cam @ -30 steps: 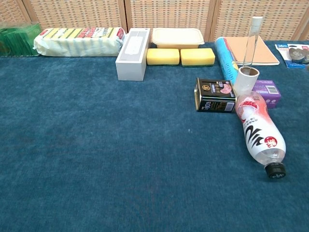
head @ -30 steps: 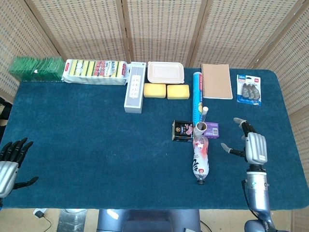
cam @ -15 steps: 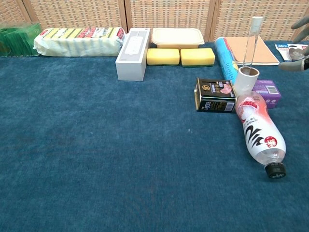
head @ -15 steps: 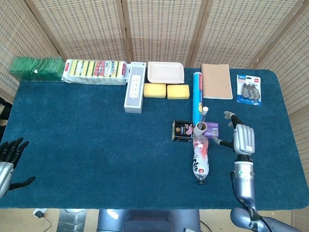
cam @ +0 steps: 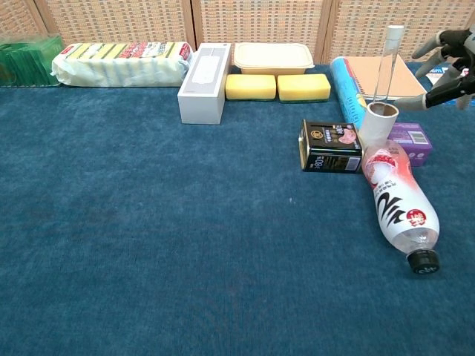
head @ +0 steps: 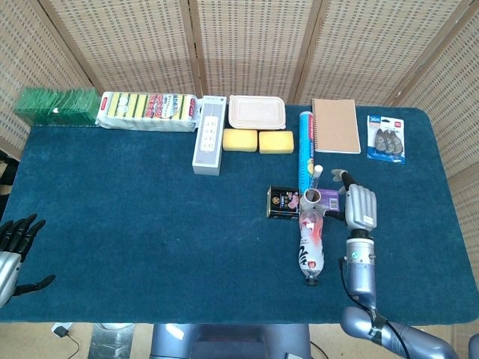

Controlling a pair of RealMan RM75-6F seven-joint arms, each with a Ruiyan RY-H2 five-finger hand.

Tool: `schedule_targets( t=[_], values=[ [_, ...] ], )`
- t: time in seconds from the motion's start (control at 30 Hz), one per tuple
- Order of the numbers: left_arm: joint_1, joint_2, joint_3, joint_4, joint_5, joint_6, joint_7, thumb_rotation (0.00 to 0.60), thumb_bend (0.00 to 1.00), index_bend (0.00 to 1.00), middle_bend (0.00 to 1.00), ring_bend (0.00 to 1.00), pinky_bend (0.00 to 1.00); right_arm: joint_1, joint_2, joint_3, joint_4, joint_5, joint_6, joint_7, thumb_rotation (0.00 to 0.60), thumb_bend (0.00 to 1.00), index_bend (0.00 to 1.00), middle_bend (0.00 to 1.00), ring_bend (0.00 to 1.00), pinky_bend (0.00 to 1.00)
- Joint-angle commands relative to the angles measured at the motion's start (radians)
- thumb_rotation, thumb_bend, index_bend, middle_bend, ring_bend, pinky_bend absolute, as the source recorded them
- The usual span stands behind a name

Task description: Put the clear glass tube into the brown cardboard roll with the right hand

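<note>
Bench (head: 150, 224): covered in dark blue cloth; a woven screen stands behind it.
Left hand (head: 13, 243): at the near left corner, dark fingers spread apart, holding nothing.
Bottle (cam: 398, 202): clear plastic, lying on its side, black cap toward the near edge; red, white and black label, writing too small to read.
Right hand (head: 358, 206): palm down just right of the cardboard roll, fingers (cam: 444, 38) apart and lightly curved, holding nothing; whether it touches the purple box beneath cannot be told.
Black tin (cam: 331, 146): upright, just left of the roll; gold lettering and a pink picture, not legible.
Purple box (cam: 411, 138): small, just right of the roll; print unreadable.
Cardboard roll (cam: 378, 124): short, upright, open end up, pale outside and brown inside, touching the bottle's base end.
Glass tube (cam: 387, 63): clear, upright with a white top, inside the roll, apart from the right hand.
Blue roll (head: 304, 149): lying lengthwise behind the tube.
Sponges (cam: 277, 87): two yellow blocks side by side.
White box (head: 209, 144): long, pictures a power strip.
Notebook (head: 335, 125): brown cover, spiral-bound.
Blister pack (head: 385, 137): blue card marked "36m".
Lidded tray (head: 257, 111): beige, closed, contents hidden.
Sponge pack (head: 148, 111): wrapped, yellow and green, far left.
Green packs (head: 57, 105): stacked at the far left corner.
</note>
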Motion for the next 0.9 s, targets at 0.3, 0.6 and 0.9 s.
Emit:
schedule_targets(
  t=[0.3, 0.6, 0.9],
  values=[
    [-0.001, 0.003, 0.005, 0.003, 0.009, -0.002, -0.007, 0.539, 0.08, 0.02, 0.0, 0.0, 0.0, 0.048, -0.041, 0.025, 0.012, 0.054, 0.011, -0.066, 0.513, 0.17, 0.28, 0.38, 0.51, 0.68],
    [0.0, 0.007, 0.005, 0.009, 0.011, 0.002, -0.024, 0.535, 0.08, 0.02, 0.0, 0.0, 0.0, 0.073, -0.07, 0.024, 0.039, 0.069, 0.021, -0.083, 0.513, 0.17, 0.31, 0.41, 0.54, 0.7],
    [-0.001, 0.008, 0.007, 0.012, 0.014, 0.0, -0.028, 0.538, 0.08, 0.02, 0.0, 0.0, 0.0, 0.092, -0.094, 0.016, 0.064, 0.069, 0.029, -0.099, 0.509, 0.18, 0.34, 0.43, 0.56, 0.71]
  ],
)
